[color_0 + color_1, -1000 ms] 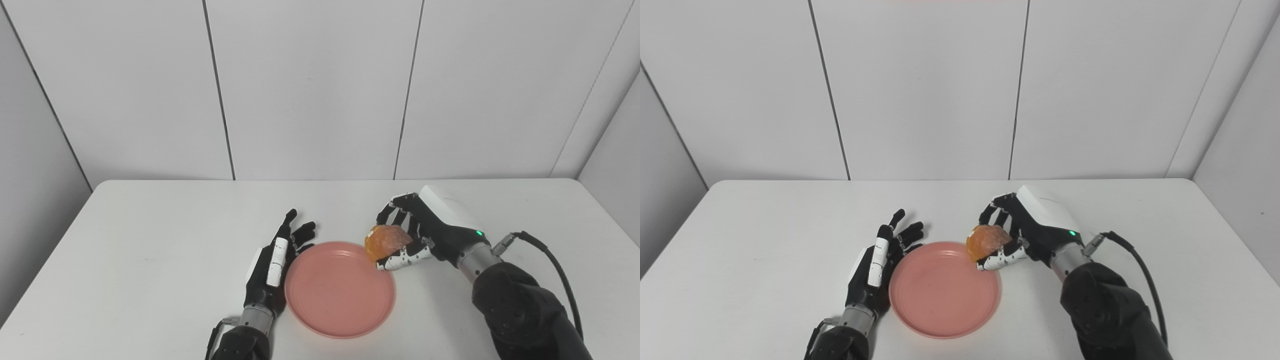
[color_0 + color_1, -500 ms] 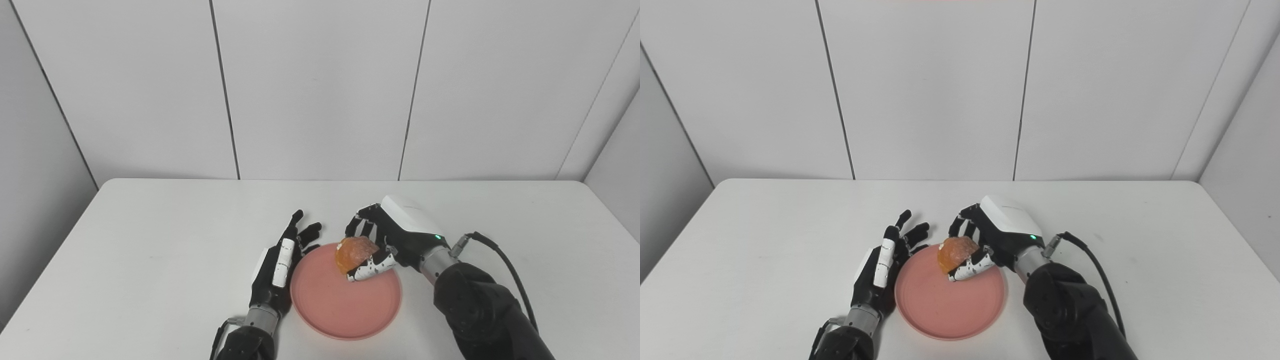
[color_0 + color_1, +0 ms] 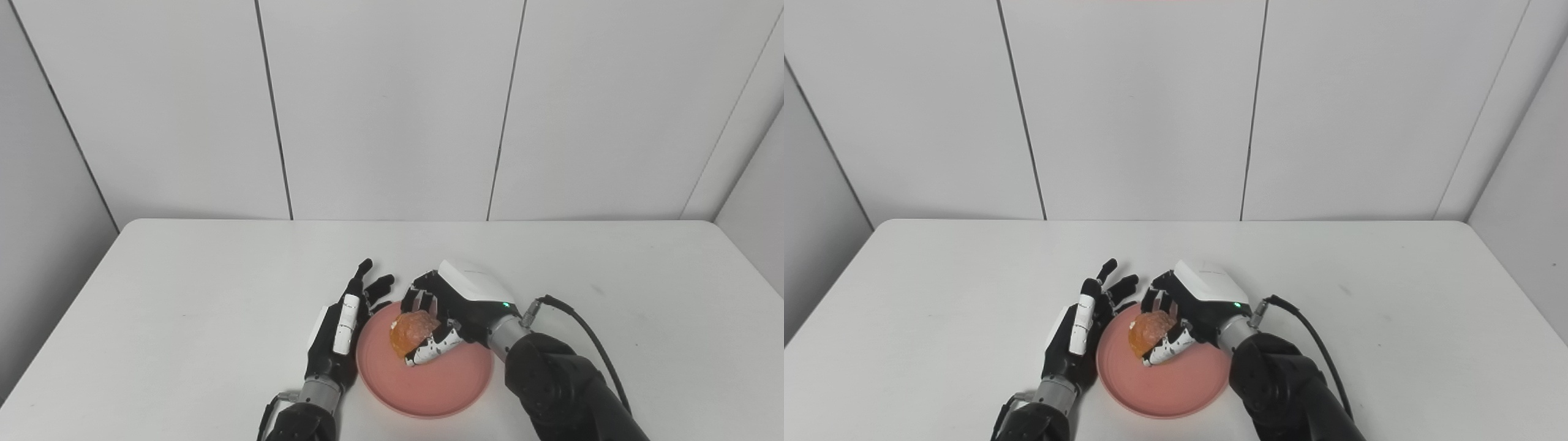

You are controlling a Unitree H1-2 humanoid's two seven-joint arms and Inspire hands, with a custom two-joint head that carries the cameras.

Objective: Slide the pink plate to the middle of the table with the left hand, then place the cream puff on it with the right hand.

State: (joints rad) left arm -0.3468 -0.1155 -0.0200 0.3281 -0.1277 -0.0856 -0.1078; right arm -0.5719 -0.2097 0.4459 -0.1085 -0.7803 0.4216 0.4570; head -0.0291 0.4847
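Note:
The pink plate [image 3: 429, 383] lies on the white table near its front edge, about in the middle. My right hand [image 3: 456, 309] is shut on the orange-brown cream puff [image 3: 409, 331] and holds it over the plate's middle, low above it; whether the puff touches the plate cannot be told. My left hand [image 3: 343, 324] is open, fingers spread, resting against the plate's left rim. The same shows in the right eye view: plate [image 3: 1164, 392], cream puff [image 3: 1146, 327], right hand [image 3: 1194, 306], left hand [image 3: 1081, 321].
The white table [image 3: 184, 294] stretches left, right and behind the plate. A black cable [image 3: 588, 334] runs from my right wrist. Grey wall panels stand behind the table.
My right hand has carried the cream puff left and down, from beside the plate's far right rim to over its middle. The left hand and plate stayed put. The camera shifted slightly.

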